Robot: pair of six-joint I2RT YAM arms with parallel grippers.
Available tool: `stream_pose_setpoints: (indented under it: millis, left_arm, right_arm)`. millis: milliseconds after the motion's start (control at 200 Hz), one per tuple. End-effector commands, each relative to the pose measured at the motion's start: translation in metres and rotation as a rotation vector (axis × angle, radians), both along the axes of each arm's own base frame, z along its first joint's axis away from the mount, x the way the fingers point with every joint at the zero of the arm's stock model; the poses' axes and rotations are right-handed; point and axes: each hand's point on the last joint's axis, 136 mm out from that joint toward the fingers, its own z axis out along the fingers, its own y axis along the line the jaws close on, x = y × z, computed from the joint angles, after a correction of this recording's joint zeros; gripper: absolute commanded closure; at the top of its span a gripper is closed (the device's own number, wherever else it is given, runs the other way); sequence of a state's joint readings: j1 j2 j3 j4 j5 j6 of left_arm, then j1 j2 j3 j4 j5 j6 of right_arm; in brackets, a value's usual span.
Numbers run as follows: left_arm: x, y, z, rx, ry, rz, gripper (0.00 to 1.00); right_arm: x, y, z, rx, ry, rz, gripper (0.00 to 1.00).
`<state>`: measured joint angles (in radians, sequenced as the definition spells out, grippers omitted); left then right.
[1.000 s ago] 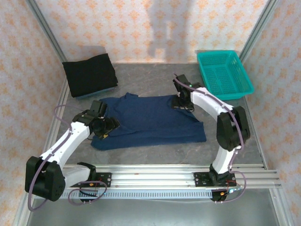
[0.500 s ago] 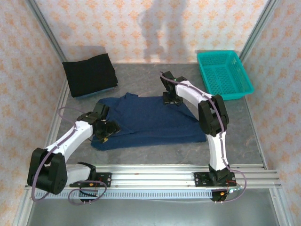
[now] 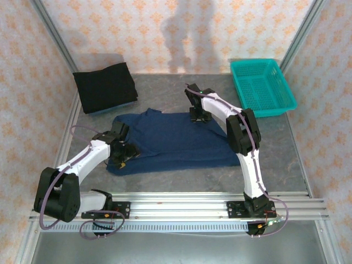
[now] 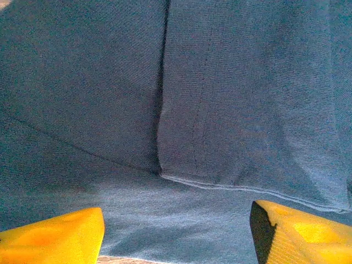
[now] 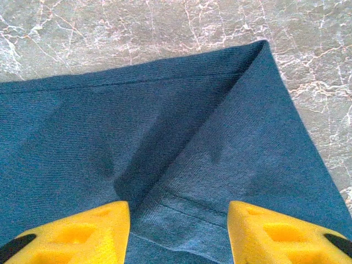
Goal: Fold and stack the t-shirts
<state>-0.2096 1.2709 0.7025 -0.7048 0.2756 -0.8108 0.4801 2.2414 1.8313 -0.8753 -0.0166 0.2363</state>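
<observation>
Folding looks half done: black t-shirt (image 3: 105, 87) folded far left, navy t-shirt (image 3: 176, 144) partly folded, unstacked; left gripper (image 4: 176, 231) and right gripper (image 5: 179, 231) gape above it, holding nothing.

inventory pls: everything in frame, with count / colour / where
navy t-shirt: 1, navy blue, spread out mid-table
black t-shirt: 1, black, folded, far left corner
basket: 1, teal mesh, far right corner
table: 1, grey marbled, under everything
left gripper: 1, yellow fingers, open, over the navy t-shirt's near left part
right gripper: 1, yellow fingers, open, over a folded corner at the navy t-shirt's far edge
</observation>
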Motion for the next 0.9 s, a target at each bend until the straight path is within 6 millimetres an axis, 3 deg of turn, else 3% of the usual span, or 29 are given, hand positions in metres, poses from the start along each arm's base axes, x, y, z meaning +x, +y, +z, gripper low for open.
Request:
stream_pose_setpoints:
  millis: [0,320,485,716,896]
  left_arm:
    - [-0.004,0.009,-0.008,0.048,0.013,0.0,0.29]
    - [-0.014,0.013,-0.017,0.055,0.034,0.015,0.3]
    - [-0.019,0.019,-0.019,0.074,0.051,0.03,0.31]
    - [-0.034,0.036,-0.025,0.126,0.113,0.067,0.31]
    - [-0.04,0.042,-0.028,0.136,0.128,0.075,0.31]
  right_arm:
    - [-0.006,-0.006,-0.007,-0.048,0.021,-0.02,0.51]
    - [-0.002,-0.003,-0.012,-0.044,0.028,-0.027,0.6]
    - [0.002,-0.004,-0.007,-0.058,0.011,-0.031,0.78]
    - [0.006,-0.019,0.014,-0.117,-0.025,-0.044,0.99]
    - [0.01,-0.038,0.024,-0.139,-0.044,-0.077,1.0]
